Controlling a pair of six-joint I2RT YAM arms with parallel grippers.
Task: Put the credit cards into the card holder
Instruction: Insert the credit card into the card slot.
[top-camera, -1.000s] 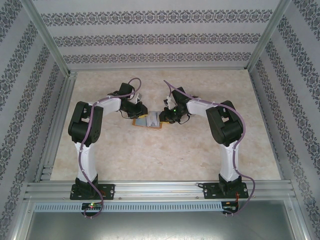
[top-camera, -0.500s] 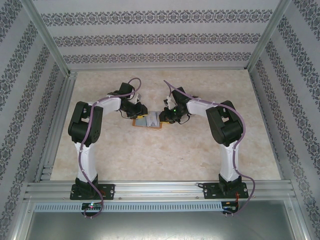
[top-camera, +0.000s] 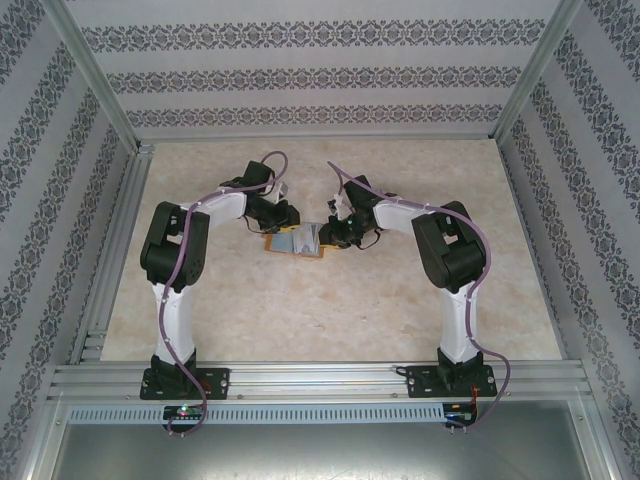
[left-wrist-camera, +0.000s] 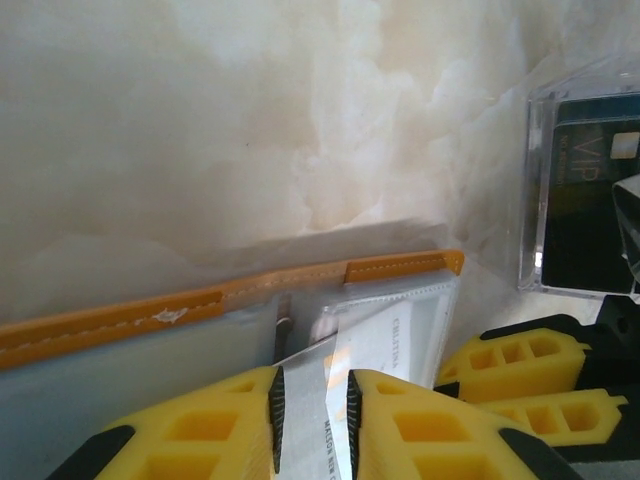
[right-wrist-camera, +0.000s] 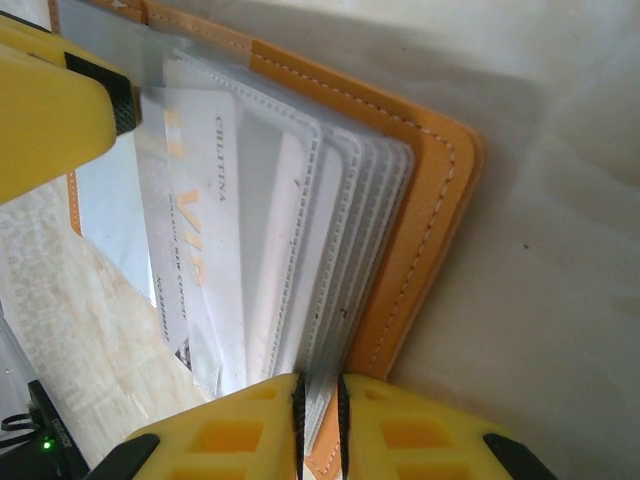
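The orange-tan card holder (top-camera: 296, 244) lies open on the table between the two arms. In the left wrist view my left gripper (left-wrist-camera: 311, 390) is part open over a pale grey credit card (left-wrist-camera: 308, 365) at the holder's clear sleeves (left-wrist-camera: 400, 320) under the orange rim (left-wrist-camera: 250, 290). From the right wrist, my right gripper (right-wrist-camera: 320, 390) is shut on the stack of clear sleeves (right-wrist-camera: 345, 230) at the holder's orange edge (right-wrist-camera: 430, 200). The pale card with printed letters (right-wrist-camera: 190, 230) lies over the sleeves, with a left finger (right-wrist-camera: 50, 110) beside it.
A clear plastic case holding a dark card (left-wrist-camera: 585, 190) stands on the marble table just beyond the holder. The right gripper's yellow fingers (left-wrist-camera: 520, 365) sit close beside my left fingers. Patterned walls and metal rails (top-camera: 110, 260) enclose the table.
My left gripper has shifted slightly to the right, toward the holder, with its fingers part open. The right arm has held still.
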